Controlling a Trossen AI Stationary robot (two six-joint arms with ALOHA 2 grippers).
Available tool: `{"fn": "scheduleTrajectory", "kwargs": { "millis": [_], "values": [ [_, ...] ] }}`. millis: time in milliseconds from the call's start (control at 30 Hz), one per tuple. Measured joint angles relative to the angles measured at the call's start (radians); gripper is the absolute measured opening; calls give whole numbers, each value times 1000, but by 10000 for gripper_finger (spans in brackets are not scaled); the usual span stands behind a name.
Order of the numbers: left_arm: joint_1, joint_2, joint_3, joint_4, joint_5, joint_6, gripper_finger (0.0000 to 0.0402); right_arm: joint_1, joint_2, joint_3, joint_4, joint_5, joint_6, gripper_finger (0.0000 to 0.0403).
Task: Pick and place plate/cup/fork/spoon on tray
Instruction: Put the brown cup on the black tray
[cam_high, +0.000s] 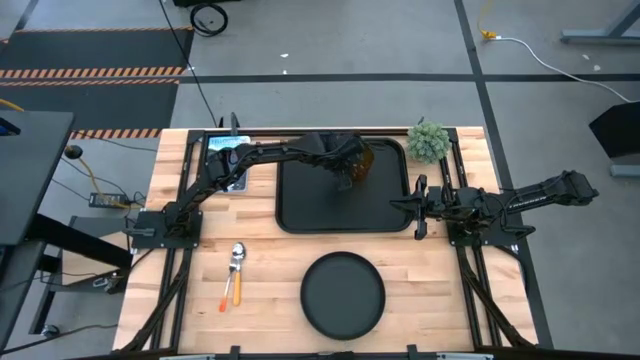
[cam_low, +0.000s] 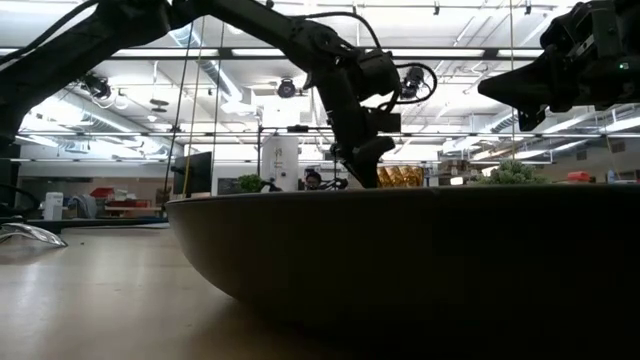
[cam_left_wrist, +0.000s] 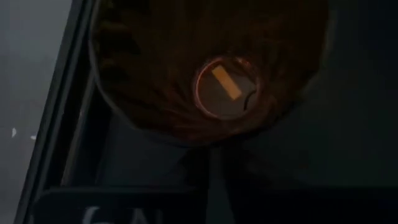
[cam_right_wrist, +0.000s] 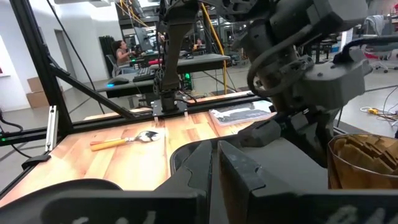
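Observation:
The black tray (cam_high: 300, 215) lies at the table's far middle. The amber cup (cam_high: 364, 158) stands upright near the tray's far edge, just right of centre, and also shows in the right wrist view (cam_right_wrist: 364, 165). My left gripper (cam_high: 347, 174) reaches over the tray from the left, points down and is shut at the cup's rim. The round black plate (cam_high: 343, 295) lies on the table near the front edge. The spoon (cam_high: 237, 257) and the fork (cam_high: 227, 296) lie on the table left of the plate. My right gripper (cam_high: 413, 206) is shut and empty at the tray's right rim. My left gripper has the cup by its rim (cam_left_wrist: 208, 142), on the side toward the table's left. The fingers come from above, pointing down. The left wrist view looks down into the cup to its bottom (cam_left_wrist: 225, 87). Whether the base is on the tray, I cannot tell.
A small green plant (cam_high: 428, 142) stands just past the tray's far right corner. A flat pack (cam_high: 226, 160) lies at the far left beside the tray. In the low view the plate (cam_low: 420, 260) fills the foreground. A person (cam_right_wrist: 118, 53) sits in the room behind.

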Motion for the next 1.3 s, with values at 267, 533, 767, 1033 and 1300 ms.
{"fn": "scheduleTrajectory", "kwargs": {
  "millis": [267, 533, 767, 1033, 1300],
  "values": [
    [-31, 0, 0, -46, 71, -81, 23, 0, 0, 0, 0, 0, 0, 34],
    [-19, 0, 0, 17, 70, -101, 18, 0, 0, 0, 0, 0, 0, 34],
    [7, 0, -1, 67, 72, -102, 19, 0, 0, 0, 0, 0, 0, 34],
    [12, 0, -1, 184, 71, -51, 18, 0, 0, 0, 0, 0, 0, 34],
    [12, 0, -1, 175, 68, -42, 16, 0, 0, 0, 0, 0, 0, 34]
  ]
}}
